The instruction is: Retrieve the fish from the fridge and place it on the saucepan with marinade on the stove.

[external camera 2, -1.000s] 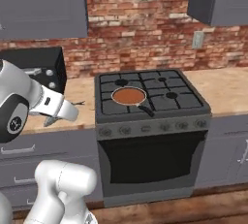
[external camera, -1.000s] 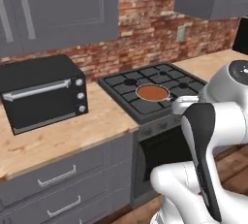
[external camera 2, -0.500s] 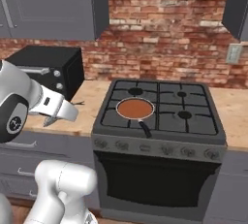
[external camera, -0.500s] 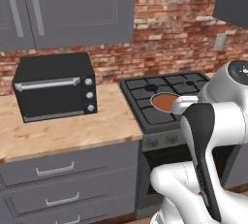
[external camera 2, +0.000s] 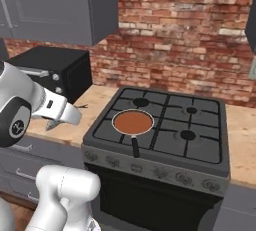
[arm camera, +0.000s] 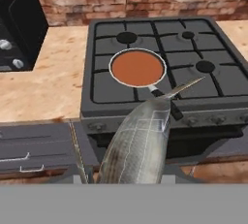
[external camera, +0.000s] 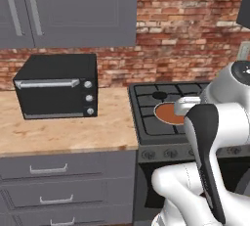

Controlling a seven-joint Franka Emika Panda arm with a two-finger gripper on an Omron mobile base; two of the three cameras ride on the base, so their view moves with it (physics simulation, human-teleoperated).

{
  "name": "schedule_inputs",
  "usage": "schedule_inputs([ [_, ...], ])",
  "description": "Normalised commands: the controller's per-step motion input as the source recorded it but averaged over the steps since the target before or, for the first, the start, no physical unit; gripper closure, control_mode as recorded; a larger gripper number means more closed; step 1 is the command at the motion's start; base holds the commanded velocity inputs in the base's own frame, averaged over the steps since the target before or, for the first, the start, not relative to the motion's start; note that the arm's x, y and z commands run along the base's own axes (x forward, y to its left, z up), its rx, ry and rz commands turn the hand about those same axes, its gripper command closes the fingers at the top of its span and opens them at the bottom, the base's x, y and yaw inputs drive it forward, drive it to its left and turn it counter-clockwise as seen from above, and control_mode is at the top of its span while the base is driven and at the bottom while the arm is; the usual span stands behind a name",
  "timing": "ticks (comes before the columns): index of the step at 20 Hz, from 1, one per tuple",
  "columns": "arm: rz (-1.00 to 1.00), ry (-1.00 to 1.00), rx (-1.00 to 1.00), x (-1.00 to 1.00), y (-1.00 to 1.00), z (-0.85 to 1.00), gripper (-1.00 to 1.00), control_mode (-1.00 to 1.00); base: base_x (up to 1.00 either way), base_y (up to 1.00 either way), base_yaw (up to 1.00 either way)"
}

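On the grated stove (arm camera: 160,58), a round saucepan (arm camera: 137,68) holds smooth marinade (arm camera: 137,68).

A black toaster oven (external camera: 56,92) sits on the wooden surface (external camera: 63,132), under grey cupboards (external camera: 68,10), by a brick wall (external camera 2: 185,35).

One fish (arm camera: 138,143), one saucepan (arm camera: 137,68) of marinade (external camera 2: 132,122), one stove (external camera 2: 165,130) with four burners, one toaster oven (external camera: 56,93) with three knobs, one kitchen counter (external camera: 63,129).

Scaly, perhaps glossy fish (arm camera: 138,145); matt wooden counter (arm camera: 48,89); brick wall (external camera 2: 185,35).
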Motion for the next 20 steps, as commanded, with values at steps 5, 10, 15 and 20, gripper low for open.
schedule_inputs([
  [5,0.0,0.0,0.0,0.0,0.0,0.0,1.0,1.0,0.12,0.0,0.07],
  [10,0.0,0.0,0.0,0.0,0.0,0.0,1.0,1.0,0.68,-0.53,0.0],
  [15,0.0,0.0,0.0,0.0,0.0,0.0,1.0,1.0,0.56,-0.6,0.0],
  [20,0.0,0.0,0.0,0.0,0.0,0.0,1.0,1.0,0.06,-0.11,0.0],
])
